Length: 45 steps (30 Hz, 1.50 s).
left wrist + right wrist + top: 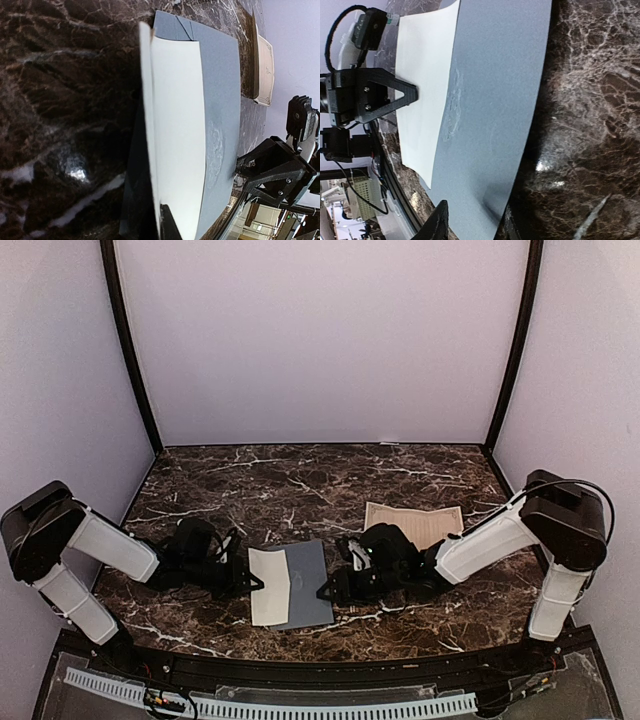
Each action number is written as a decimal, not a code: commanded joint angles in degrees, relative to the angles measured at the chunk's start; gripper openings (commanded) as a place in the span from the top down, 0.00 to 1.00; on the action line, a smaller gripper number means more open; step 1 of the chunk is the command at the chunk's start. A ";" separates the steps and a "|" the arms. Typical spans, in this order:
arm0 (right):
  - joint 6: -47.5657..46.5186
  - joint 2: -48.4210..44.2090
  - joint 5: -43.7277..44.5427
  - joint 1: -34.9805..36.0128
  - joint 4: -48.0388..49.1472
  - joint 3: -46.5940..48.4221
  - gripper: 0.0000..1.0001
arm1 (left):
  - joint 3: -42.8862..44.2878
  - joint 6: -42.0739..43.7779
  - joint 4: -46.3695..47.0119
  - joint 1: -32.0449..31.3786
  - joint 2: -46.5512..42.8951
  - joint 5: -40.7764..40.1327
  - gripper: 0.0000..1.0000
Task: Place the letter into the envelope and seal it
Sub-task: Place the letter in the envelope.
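Handling thin, floppy, light paper: envelope (305,583) lies near centre of desk (250,480), left fingers (395,97) closed on the white letter (266,585), pinch edges only; right fingers (437,225) apart over the envelope's right edge; tray (413,523) far right, partly hidden behind right arm (480,540); envelope mouth unclear

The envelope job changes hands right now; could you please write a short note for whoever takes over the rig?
Left gripper: shut, apparently pinching the white letter at its left edge.
Right gripper: jaws apart at the envelope's right edge, seemingly steadying it.
Letter: held by the left gripper, partly inside the envelope.
Done: flap open.
Left: insert the letter fully, then seal.
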 commanded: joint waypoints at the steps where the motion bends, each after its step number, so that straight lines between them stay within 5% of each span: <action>1: 4.43 -2.04 -3.44 0.09 14.62 -2.96 0.66 | -0.33 0.60 -0.81 0.22 0.78 0.39 1.00; 7: 5.77 -2.88 -3.94 0.03 19.82 -4.53 0.68 | -0.41 0.74 -0.30 0.20 0.95 0.82 1.00; 15: 5.33 -1.09 -3.28 0.03 14.85 -2.48 0.74 | -0.47 1.06 0.48 0.20 0.52 1.46 1.00; 23: 5.51 0.00 -1.54 0.00 9.46 -0.82 1.00 | -0.72 0.13 0.34 0.20 -0.91 1.82 1.00; 45: 4.94 -0.65 -0.69 -0.02 8.83 -1.10 1.00 | -4.41 -4.13 0.74 0.20 -6.80 0.98 1.00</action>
